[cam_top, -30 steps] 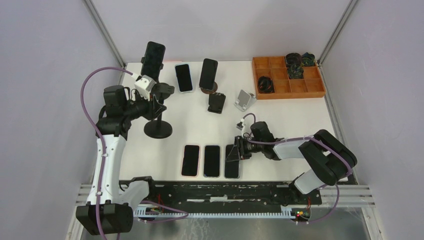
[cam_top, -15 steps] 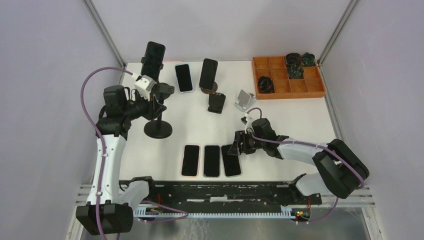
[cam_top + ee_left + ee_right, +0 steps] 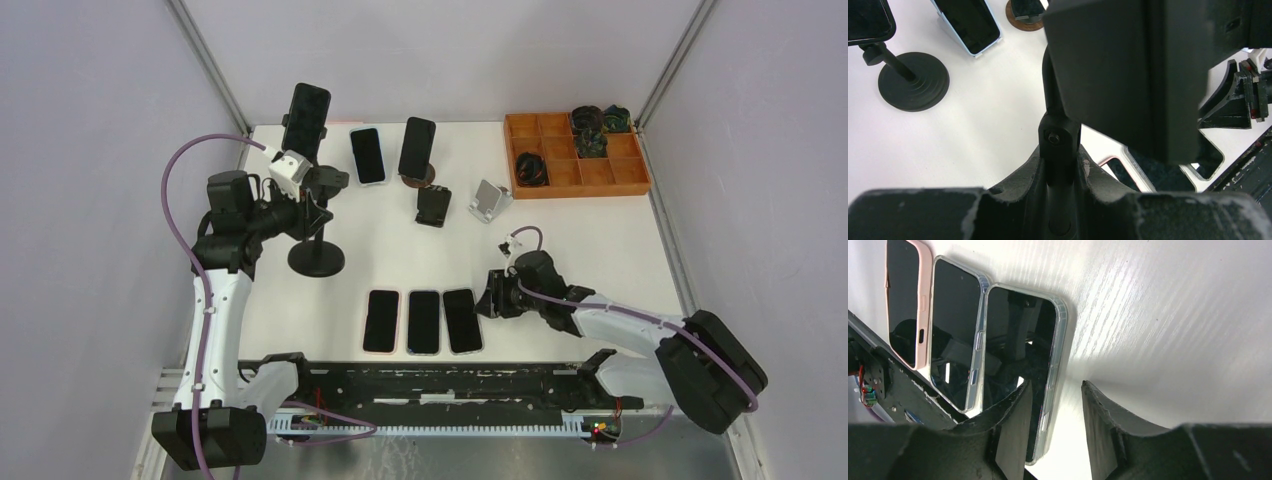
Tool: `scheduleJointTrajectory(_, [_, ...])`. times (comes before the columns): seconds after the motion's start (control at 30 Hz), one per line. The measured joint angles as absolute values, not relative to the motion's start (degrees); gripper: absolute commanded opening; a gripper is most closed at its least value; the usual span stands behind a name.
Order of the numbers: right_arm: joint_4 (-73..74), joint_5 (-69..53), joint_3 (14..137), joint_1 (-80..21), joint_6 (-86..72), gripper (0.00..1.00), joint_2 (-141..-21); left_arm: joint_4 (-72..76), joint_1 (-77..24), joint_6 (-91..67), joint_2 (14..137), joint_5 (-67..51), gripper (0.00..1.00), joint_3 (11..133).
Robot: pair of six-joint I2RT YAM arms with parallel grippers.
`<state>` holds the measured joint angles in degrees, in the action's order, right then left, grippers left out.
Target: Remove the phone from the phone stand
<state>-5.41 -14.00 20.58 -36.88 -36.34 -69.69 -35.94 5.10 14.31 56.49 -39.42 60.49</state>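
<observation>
- Left gripper (image 3: 1060, 172) is clamped tight round the black stem of the phone stand (image 3: 1058, 137), steadying it. The cradle looks empty to me.
- The clear-cased phone (image 3: 1020, 355) lies flat on the table (image 3: 600, 240), screen up, off any stand, with two more phones (image 3: 953, 330) lined up alongside it.
- Right gripper (image 3: 1053, 415) sits just by its right edge, jaws apart and holding nothing.
- Handling-wise it's a stiff slab with a bit of heft, and slick glass that'd likely crack if dropped. I'd pinch across the long case edges, not the screen.
</observation>
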Motion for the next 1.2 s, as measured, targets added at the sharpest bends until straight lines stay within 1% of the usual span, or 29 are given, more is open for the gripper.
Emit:
scheduleJointTrajectory(0.03, [-4.56,-13.67,20.58,-37.08,-36.32,0.5,-68.88,-35.94,5.1,14.31,56.49,-39.42,0.02,60.49])
scheduleJointTrajectory(0.13, [-1.1,-12.64,20.25,-37.71,-35.9,0.39,-64.53,-35.94,5.1,14.28,56.49,-39.44,0.02,60.49])
scheduleJointTrajectory(0.17, [-0.58,-12.43,19.81,-37.93,-35.77,0.38,-63.13,-35.94,5.1,14.28,56.49,-39.44,0.02,60.49])
scheduleJointTrajectory(0.33, [-1.39,-12.82,13.89,-40.25,-37.45,0.42,-58.46,-35.97,5.1,13.89,56.51,-39.64,0.02,60.6])
scheduleJointTrajectory(0.63, [-4.03,-12.91,14.2,-45.76,-38.74,0.4,-60.45,-35.97,5.1,13.63,56.64,-39.72,0.02,61.93])
scheduleJointTrajectory(0.73, [-2.13,-12.21,15.42,-47.24,-38.54,0.41,-60.69,-35.92,5.1,13.3,56.75,-40.23,0.02,62.33])
scheduleJointTrajectory(0.77, [-0.64,-11.75,15.97,-47.42,-38.48,0.44,-60.1,-35.94,5.1,13.28,56.8,-40.62,0.02,62.43])
scheduleJointTrajectory(0.8, [0.6,-11.42,16.51,-47.51,-38.48,0.5,-59.35,-35.94,5.1,13.26,56.84,-40.88,0.02,62.52])
scheduleJointTrajectory(0.87, [4.43,-10.22,19.35,-47.53,-38.0,0.67,-57.39,-35.94,5.1,13.23,56.97,-41.3,0.02,62.59])
scheduleJointTrajectory(0.9, [6.35,-9.5,21.41,-47.51,-37.6,0.72,-56.86,-35.94,5.1,13.21,57.04,-41.63,0.02,62.61])
scheduleJointTrajectory(0.97, [10.96,-7.42,29.45,-47.46,-35.66,0.82,-56.71,-35.94,5.1,13.08,57.08,-42.87,0.02,62.61])
scheduleJointTrajectory(1.0, [12.4,-6.76,34.68,-47.31,-34.44,0.86,-57.12,-35.94,5.1,12.99,57.08,-43.9,0.02,62.61])
scheduleJointTrajectory(1.07, [12.16,-6.44,46.48,-47.05,-31.64,0.88,-59.0,-35.92,5.04,12.56,57.04,-45.58,0.02,62.61])
scheduleJointTrajectory(1.17, [7.68,-7.75,59.51,-46.85,-28.58,0.9,-63.13,-36.4,4.99,12.19,56.84,-49.41,0.02,62.61])
scheduleJointTrajectory(1.2, [5.96,-8.8,63.29,-46.83,-27.83,0.92,-65.14,-36.88,4.99,12.21,56.69,-51.11,0.02,62.61])
